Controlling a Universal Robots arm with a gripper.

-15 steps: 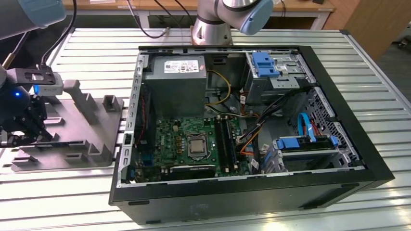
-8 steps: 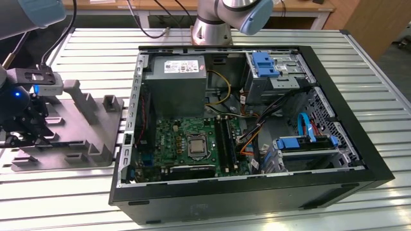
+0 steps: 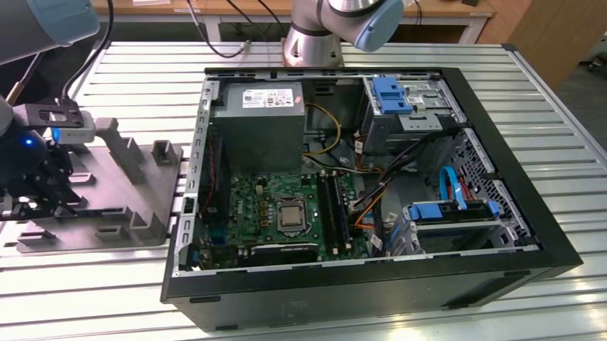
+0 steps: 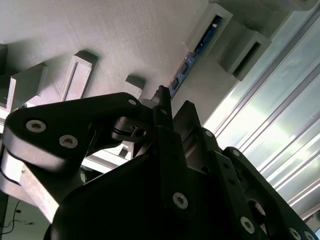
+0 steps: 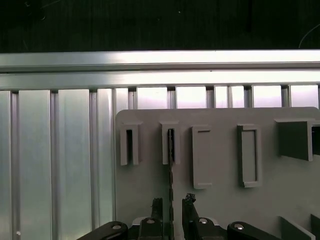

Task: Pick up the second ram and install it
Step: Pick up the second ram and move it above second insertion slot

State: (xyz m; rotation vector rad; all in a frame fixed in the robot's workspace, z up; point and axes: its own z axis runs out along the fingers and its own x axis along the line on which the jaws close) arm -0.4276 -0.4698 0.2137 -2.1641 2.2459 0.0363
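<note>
the gripper hangs over the grey holder plate, its fingers set narrowly apart on either side of the second ram, with a sliver of gap on each side (no grip yet, as far as i can judge). the ram stands edge-on in its slotted block on the plate, well apart from the open computer case. so the pick is only lined up. lifting the ram, carrying it over and seating it on the motherboard are all left to do.
</note>
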